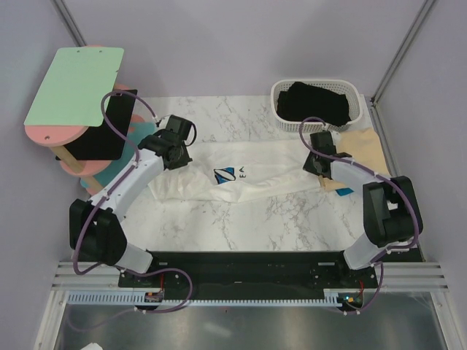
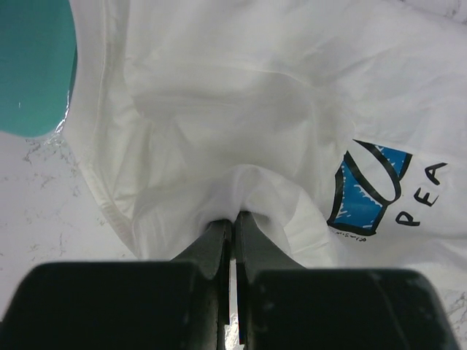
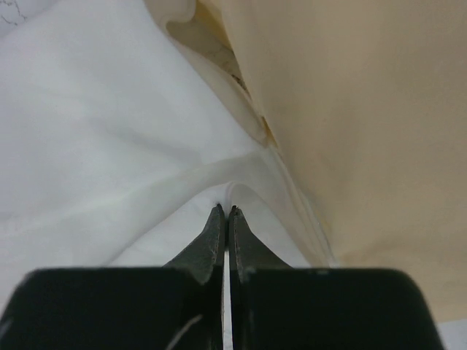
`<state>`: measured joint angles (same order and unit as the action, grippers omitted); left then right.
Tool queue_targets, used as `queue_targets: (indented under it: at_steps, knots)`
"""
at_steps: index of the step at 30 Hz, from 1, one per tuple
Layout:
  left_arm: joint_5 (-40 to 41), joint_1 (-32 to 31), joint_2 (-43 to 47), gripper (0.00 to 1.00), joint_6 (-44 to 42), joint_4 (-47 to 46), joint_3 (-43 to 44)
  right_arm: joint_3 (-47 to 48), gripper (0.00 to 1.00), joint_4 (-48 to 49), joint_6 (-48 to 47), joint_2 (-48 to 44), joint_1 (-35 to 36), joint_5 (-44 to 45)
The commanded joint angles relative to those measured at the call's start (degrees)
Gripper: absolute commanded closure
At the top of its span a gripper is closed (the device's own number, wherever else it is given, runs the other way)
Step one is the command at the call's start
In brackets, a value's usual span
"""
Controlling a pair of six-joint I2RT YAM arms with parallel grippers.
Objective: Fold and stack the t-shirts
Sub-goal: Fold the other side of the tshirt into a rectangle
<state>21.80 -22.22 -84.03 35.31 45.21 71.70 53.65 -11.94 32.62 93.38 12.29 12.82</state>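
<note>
White tee [image 1: 270,173]: light, limp cotton, bunched across mid-counter. Left gripper [image 2: 233,216] is pinched closed on its fold toward the left edge. Right gripper [image 3: 226,210] is pinched closed on its hem beside the tan tee [image 1: 363,154], near the right edge. Best gripped at hems.

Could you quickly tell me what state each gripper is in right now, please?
Left gripper: closed on the white t-shirt.
Right gripper: closed on the same white t-shirt.

I'm reading black letters "PEA" on the white t-shirt [image 2: 219,95], lower right, beside its blue square print [image 2: 365,191].
</note>
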Motion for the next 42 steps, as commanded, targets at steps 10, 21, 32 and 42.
queue_targets:
  at_steps: [10, 21, 32, 42]
  knots:
    - [-0.62, 2.79, -9.74, 0.98, -4.46, -2.32, 9.23, 7.87, 0.99, -1.33, 0.42, 5.92, -2.54, 0.98]
    - [-0.27, 4.64, -15.81, 0.98, -5.69, -2.06, 16.88, 7.97, 0.02, 1.22, -2.12, 6.2, -2.71, -2.8]
    - [0.87, 6.05, -21.8, 0.0, -4.64, 3.04, 21.65, 5.42, 0.02, 2.36, -4.94, -4.26, -2.63, -5.7]
    - [5.44, -3.17, -10.9, 0.02, -3.42, 1.99, 10.93, 2.87, 0.02, 2.98, -4.14, -5.93, -2.63, -8.34]
